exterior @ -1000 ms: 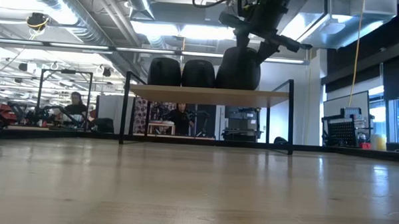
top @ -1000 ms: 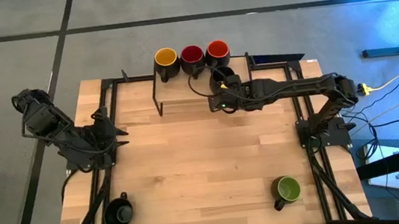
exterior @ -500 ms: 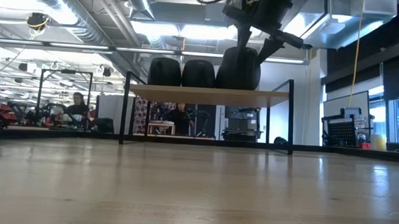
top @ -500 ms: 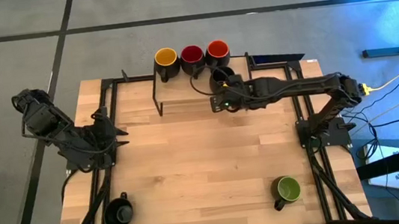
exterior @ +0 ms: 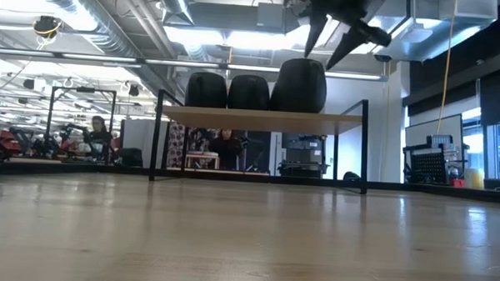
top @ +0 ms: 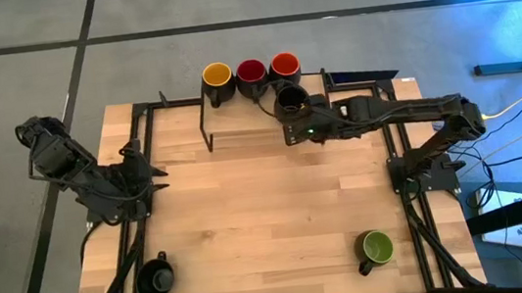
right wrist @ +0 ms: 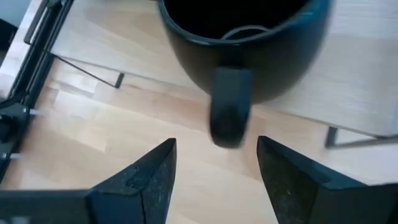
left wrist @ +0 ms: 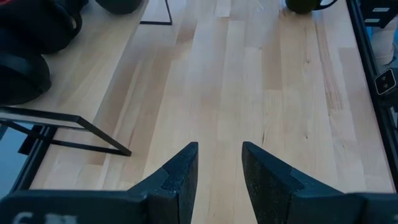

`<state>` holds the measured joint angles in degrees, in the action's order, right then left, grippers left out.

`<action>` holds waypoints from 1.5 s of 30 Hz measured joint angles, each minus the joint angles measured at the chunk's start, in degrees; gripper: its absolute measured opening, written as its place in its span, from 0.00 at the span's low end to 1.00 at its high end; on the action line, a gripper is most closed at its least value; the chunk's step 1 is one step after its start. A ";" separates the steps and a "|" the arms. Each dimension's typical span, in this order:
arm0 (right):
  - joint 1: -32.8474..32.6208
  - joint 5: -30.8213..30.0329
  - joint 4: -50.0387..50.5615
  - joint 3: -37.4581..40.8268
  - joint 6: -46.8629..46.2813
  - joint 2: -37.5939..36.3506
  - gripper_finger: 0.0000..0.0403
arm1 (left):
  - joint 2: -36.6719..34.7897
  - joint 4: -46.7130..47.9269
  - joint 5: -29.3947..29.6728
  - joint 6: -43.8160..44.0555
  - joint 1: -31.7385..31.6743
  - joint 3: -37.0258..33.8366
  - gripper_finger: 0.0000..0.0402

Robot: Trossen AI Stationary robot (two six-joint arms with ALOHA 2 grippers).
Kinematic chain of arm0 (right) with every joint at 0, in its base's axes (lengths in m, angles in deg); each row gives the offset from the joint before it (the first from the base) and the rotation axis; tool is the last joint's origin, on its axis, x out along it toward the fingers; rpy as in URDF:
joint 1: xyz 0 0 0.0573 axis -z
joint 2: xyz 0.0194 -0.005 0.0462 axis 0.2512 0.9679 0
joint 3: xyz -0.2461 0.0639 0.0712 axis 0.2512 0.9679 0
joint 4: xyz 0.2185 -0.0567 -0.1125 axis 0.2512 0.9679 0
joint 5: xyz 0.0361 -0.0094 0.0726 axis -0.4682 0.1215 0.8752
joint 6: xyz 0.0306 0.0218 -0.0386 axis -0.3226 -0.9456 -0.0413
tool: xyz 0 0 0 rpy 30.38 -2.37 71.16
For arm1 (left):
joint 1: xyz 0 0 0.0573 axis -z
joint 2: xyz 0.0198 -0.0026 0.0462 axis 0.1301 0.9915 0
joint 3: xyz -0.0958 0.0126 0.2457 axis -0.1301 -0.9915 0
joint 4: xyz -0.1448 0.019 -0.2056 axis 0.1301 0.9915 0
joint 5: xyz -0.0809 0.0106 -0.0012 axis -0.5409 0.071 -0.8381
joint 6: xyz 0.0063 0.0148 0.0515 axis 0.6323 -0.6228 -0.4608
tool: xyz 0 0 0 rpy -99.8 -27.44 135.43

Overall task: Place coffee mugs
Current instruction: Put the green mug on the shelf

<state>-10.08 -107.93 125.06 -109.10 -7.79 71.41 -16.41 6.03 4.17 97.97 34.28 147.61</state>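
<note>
Four mugs stand on their bases on the wooden shelf [top: 238,121] at the table's far side: yellow [top: 217,76], red [top: 250,71], orange-red [top: 283,64], and a black-inside mug [top: 292,98] in front of the orange-red one. My right gripper [top: 290,119] is open just near of that black mug [right wrist: 242,43]. Its fingers stand on either side of the handle [right wrist: 230,112] without touching. In the low view its fingers [exterior: 320,53] are spread above the mug [exterior: 300,85]. My left gripper [left wrist: 219,167] waits open at the table's left side [top: 136,171].
A green-inside mug [top: 378,248] stands near the table's near right corner and a black mug [top: 156,277] near the near left corner. The shelf's black metal legs [exterior: 157,133] stand on the far part of the table. Bare wood lies in the middle.
My right gripper has opened and let go of the black-inside mug, which stays upright on the shelf. The gripper has then risen and drawn back a little toward the table's right and near side.
</note>
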 joint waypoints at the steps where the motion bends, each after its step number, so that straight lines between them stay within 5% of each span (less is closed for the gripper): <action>1: -0.17 0.19 0.52 0.00 -0.01 -0.57 0.52 | -0.02 0.02 0.00 -0.16 0.00 0.02 0.30; 11: -8.17 2.13 0.65 0.00 -0.17 -6.16 0.52 | -0.02 0.17 0.02 -0.62 0.00 0.02 0.30; 22: -24.11 1.92 2.50 0.03 -7.80 -6.39 0.52 | -0.02 0.17 0.02 -0.60 0.00 0.00 0.30; 34: -41.19 -0.09 7.63 6.68 -38.90 -6.04 0.52 | 0.00 0.17 0.03 -1.57 0.00 0.01 0.30; 45: -46.14 10.93 3.27 11.43 -51.32 -3.44 0.52 | -0.02 0.17 -0.64 -1.59 0.00 0.00 0.30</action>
<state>-56.22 -96.99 128.33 -97.67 -59.11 67.97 -16.43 6.21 3.54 96.38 34.28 147.61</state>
